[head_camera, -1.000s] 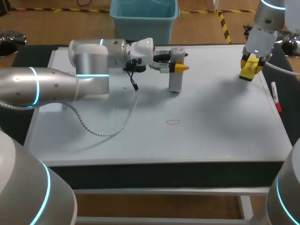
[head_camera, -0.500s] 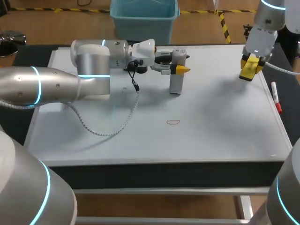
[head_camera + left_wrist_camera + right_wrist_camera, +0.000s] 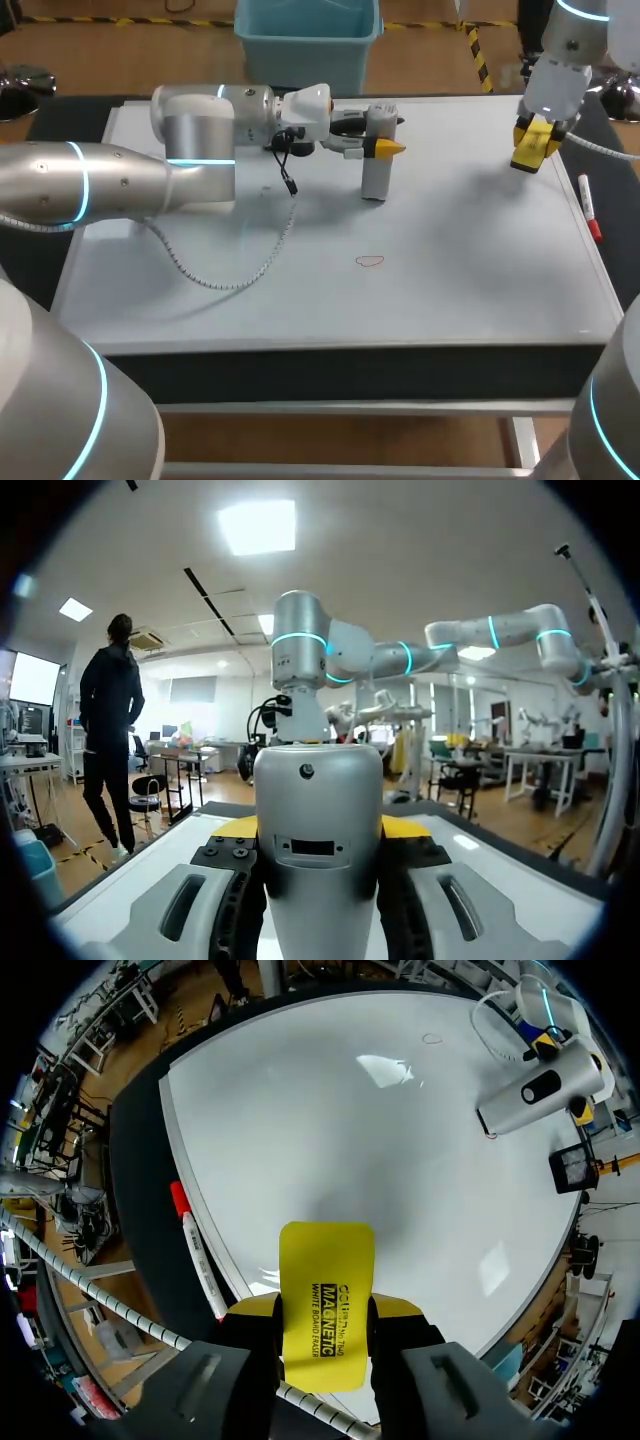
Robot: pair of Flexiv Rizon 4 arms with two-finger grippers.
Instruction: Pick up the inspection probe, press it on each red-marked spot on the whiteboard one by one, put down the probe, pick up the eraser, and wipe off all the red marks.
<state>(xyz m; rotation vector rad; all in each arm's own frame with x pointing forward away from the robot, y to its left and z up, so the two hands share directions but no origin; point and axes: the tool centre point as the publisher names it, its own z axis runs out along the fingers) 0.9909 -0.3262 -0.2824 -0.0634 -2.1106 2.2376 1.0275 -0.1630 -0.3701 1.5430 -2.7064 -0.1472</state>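
A grey inspection probe stands upright over the far middle of the whiteboard, with my left gripper shut on its upper part from the side. Whether its lower end touches the board I cannot tell. In the left wrist view the probe fills the space between the left gripper's fingers. One small red mark lies on the board, nearer than the probe. My right gripper hangs over the far right corner, shut on a yellow eraser. The right wrist view also shows the probe and the red mark.
A red-capped marker lies along the board's right edge, also seen beside the right gripper as the marker. My left arm's white coiled cable loops over the left half of the board.
The left gripper carried the probe slightly to the right, then stayed still. The right arm with the eraser has not moved.
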